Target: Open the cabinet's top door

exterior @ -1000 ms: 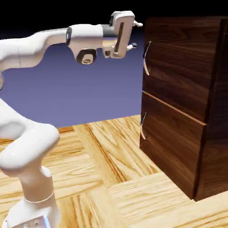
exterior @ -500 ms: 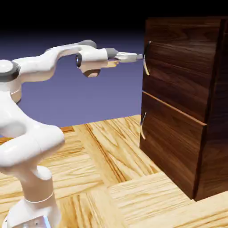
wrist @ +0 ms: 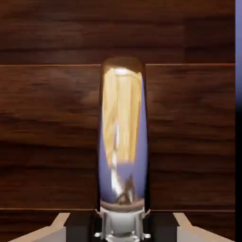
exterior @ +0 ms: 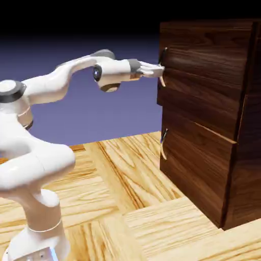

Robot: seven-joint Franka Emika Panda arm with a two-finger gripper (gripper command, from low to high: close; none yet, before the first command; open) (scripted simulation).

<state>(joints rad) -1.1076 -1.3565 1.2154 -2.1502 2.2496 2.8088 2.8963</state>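
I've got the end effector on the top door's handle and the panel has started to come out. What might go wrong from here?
1. The handle is a thin, shiny, curved bar, and the end effector meets it only at its tips. A pull off the door's line could slip it free.
2. The top door stands only slightly proud of the lower panel, so a lost grip means re-approaching.
3. The arm is already well bent at the elbow; pulling back may bend it awkwardly.

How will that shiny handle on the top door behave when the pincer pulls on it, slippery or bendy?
The handle mirrors floor and backdrop, so it is probably smooth metal and may slip in the pincer. It looks thin yet keeps its curve, so likely stiff. The top door already stands slightly proud of the cabinet, so it probably swings rather than tips.
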